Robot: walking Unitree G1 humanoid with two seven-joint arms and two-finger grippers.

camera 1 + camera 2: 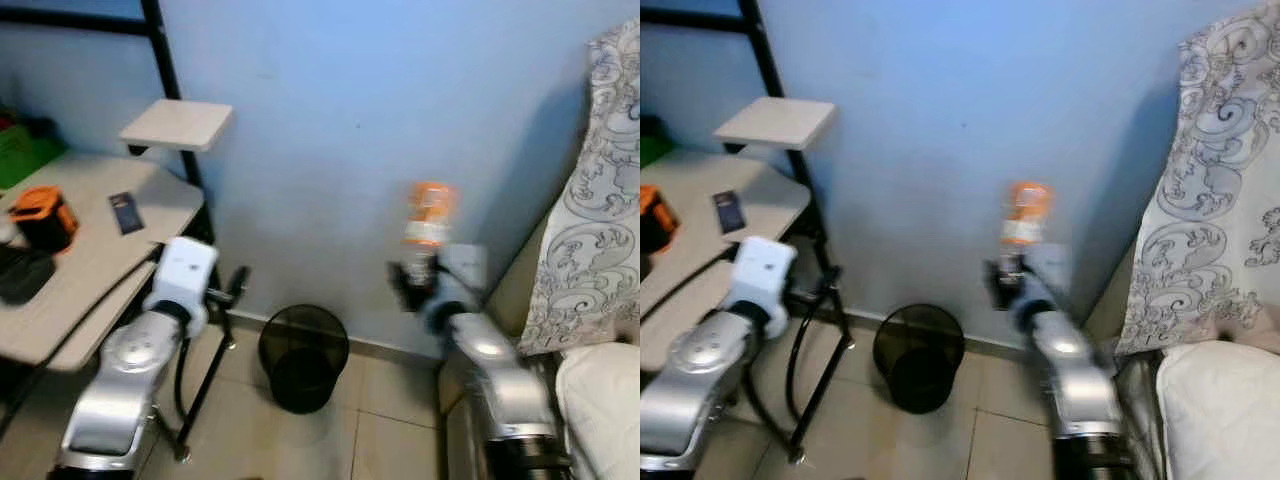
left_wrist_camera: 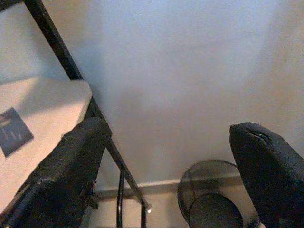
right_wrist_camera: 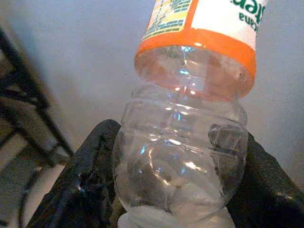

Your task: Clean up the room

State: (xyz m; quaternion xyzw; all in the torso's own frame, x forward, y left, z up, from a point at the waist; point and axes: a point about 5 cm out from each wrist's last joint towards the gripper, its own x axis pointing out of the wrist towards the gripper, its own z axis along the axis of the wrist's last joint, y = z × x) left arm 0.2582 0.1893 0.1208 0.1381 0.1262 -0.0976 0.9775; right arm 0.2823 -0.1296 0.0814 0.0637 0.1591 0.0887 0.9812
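Note:
My right gripper is shut on an empty clear plastic bottle with an orange and white label, held upside down in front of the blue wall. In the right wrist view the bottle sits between the two black fingers. A black mesh wastebasket stands on the tiled floor by the wall, below and to the left of the bottle. My left gripper is open with nothing between its fingers, raised beside the desk; the wastebasket lies beyond it.
A beige desk with black metal legs stands at the left, carrying an orange and black object and a small dark card. A small shelf hangs above it. A patterned curtain and white bedding are at the right.

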